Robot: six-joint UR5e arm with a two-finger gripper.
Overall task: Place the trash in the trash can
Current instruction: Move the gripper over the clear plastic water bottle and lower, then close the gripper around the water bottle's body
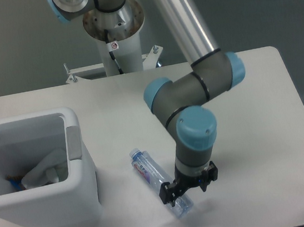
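Even, cool overhead light washes the white counter [255, 133] pale. Soft shadows sit beside the bin [52, 205] and under the arm [193, 147]. The whole frame is slightly soft and grainy.

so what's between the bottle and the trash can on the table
Nothing: in the fixed camera view only bare white table separates the bottle from the trash can.

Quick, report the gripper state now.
Gripper: down at the lower end of the bottle, fingers straddling it; it has not closed on it.
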